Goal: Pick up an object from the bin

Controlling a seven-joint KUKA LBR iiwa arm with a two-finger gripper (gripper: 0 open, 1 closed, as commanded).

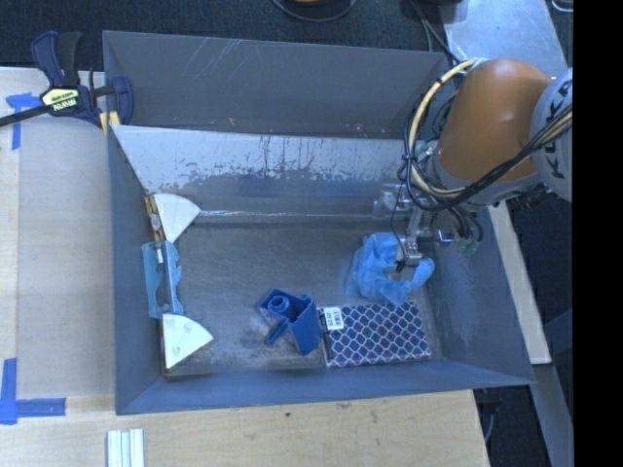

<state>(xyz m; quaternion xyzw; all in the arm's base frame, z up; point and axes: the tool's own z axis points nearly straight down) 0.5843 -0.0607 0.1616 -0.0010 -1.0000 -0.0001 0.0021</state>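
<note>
Crumpled light-blue wad (378,272), soft-looking, whether cloth or film could not be told. It lay on the floor of the grey bin (292,86) directly beneath the gripper (413,253), with most of its bulk spreading to the gripper's left in the camera view.

Gripper: it stood low over the wad, its lower end overlapping the wad's upper right part. Whether it was open or closed could not be told, nor whether it had hold of anything. The orange cover (496,105) and looped cables sat on the wrist above and to the right of it.

Flat dark-blue packet (384,334) with a white lattice pattern: just below the gripper in the view, beside the wad's lower edge and against the near wall. It bore a small white label (333,318) at its left end.

Blue plastic piece (295,321): below and left of the gripper, just beside the packet's left end.

Two white fan-shaped pieces (176,214) (185,336) with a translucent blue strip (161,280) between them: well apart from the gripper, far to its left, along the opposite wall.
</note>
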